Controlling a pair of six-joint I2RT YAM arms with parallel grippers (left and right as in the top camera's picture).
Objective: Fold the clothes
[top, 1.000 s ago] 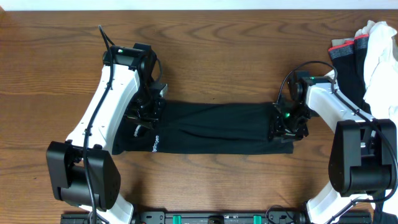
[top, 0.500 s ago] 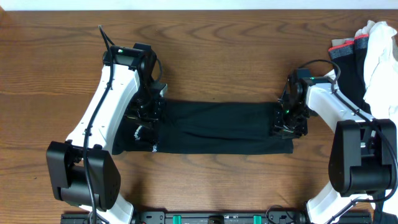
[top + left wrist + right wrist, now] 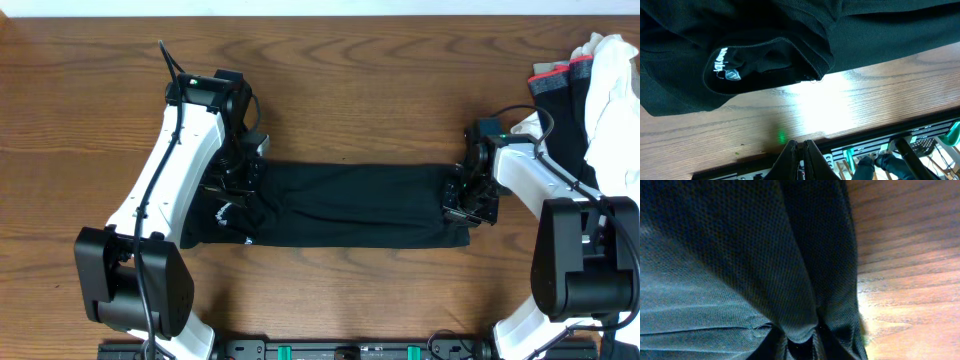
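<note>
Looking down, I see the black soft-fabric T-shirt (image 3: 350, 205) lying as a long band across the middle of the brown wooden table (image 3: 350, 90), long axis running frame left to right. My right claw (image 3: 460, 203) pinches bunched fabric at its right end. My left claw (image 3: 238, 188), closed narrow, sits at its left end, and I cannot tell whether it holds cloth.

Bright, even light; glare on tabletop (image 3: 822, 107).

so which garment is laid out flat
The black T-shirt mid-table; the red-banded black garment and the white cloth lie bunched at the right edge.
</note>
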